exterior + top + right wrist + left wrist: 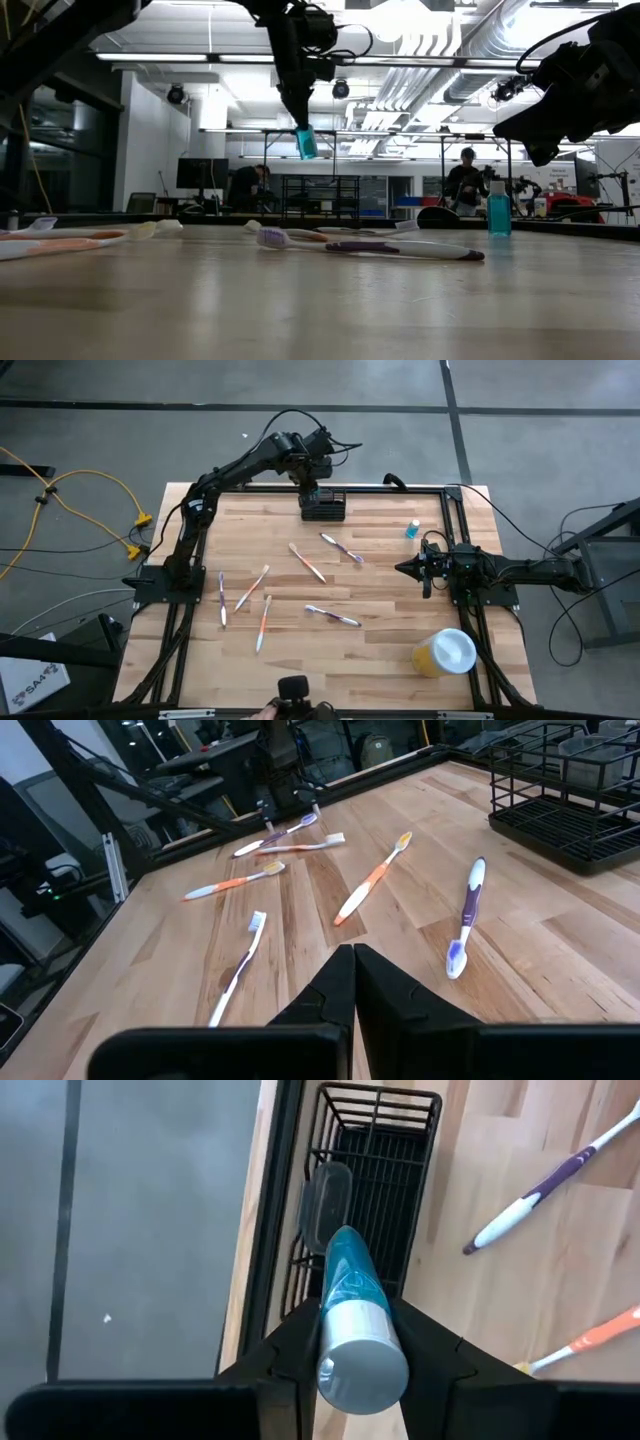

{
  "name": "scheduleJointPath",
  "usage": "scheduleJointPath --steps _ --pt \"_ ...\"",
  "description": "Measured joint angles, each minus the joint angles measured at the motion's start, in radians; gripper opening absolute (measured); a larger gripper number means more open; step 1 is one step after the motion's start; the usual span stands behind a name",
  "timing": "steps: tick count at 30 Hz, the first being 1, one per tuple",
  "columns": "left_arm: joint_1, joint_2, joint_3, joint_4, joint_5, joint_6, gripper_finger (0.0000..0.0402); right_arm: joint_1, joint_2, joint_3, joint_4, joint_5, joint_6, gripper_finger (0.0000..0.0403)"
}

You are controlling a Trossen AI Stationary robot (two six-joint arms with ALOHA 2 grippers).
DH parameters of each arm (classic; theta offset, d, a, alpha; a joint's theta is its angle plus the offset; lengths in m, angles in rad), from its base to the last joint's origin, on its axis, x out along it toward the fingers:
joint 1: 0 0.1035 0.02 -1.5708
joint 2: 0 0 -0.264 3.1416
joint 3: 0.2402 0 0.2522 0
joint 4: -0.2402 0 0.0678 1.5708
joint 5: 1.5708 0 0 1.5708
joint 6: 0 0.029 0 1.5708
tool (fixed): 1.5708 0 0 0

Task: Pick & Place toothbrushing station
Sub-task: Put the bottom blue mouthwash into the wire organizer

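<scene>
One end effector, the left end effector [362,1342], pinches a teal tube [350,1295] right above the black wire caddy [323,507] at the bench's [380,650] far edge; the caddy looks light and stiff, best grabbed by its rim.
</scene>
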Motion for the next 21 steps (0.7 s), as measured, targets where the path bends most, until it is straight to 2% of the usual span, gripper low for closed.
scheduleJointPath --steps 21 --pt "-0.011 0.086 0.000 0.044 -0.003 0.027 0.0088 0.000 0.000 0.000 0.000 0.000 0.000 0.0002"
